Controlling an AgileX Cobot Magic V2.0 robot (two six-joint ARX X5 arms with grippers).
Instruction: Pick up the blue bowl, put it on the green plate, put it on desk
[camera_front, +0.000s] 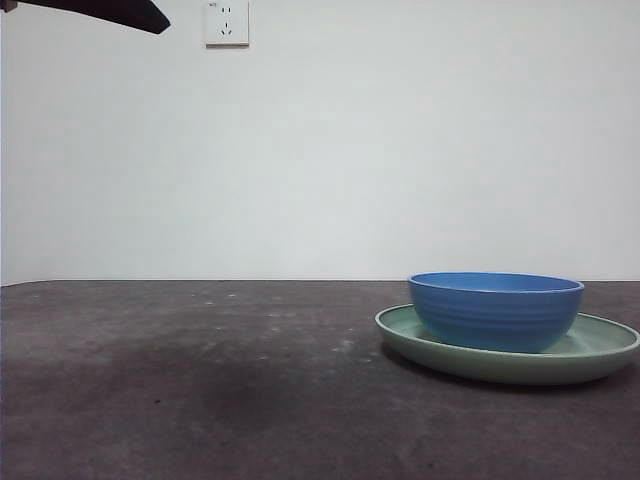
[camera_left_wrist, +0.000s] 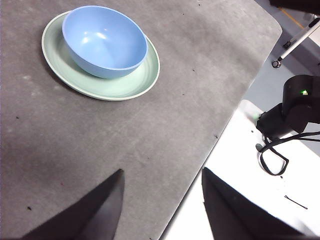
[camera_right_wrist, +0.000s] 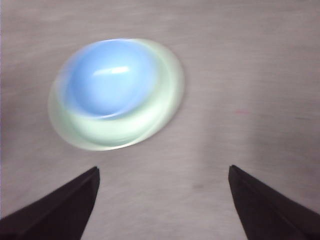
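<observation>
The blue bowl (camera_front: 496, 310) sits upright inside the green plate (camera_front: 600, 355), which rests on the desk (camera_front: 200, 380) at the right of the front view. In the left wrist view, the bowl (camera_left_wrist: 104, 41) and plate (camera_left_wrist: 125, 85) lie far from my left gripper (camera_left_wrist: 162, 170), which is open and empty near the desk's edge. The right wrist view is blurred. It looks down on the bowl (camera_right_wrist: 112, 82) and plate (camera_right_wrist: 150, 122) from above, with my right gripper (camera_right_wrist: 163, 167) open wide, empty and short of the plate.
A black arm tip (camera_front: 120, 14) shows at the top left corner of the front view. A wall socket (camera_front: 226, 22) is on the white wall behind. Beyond the desk's edge are a white surface (camera_left_wrist: 250, 200) and a black arm base with cables (camera_left_wrist: 295, 107).
</observation>
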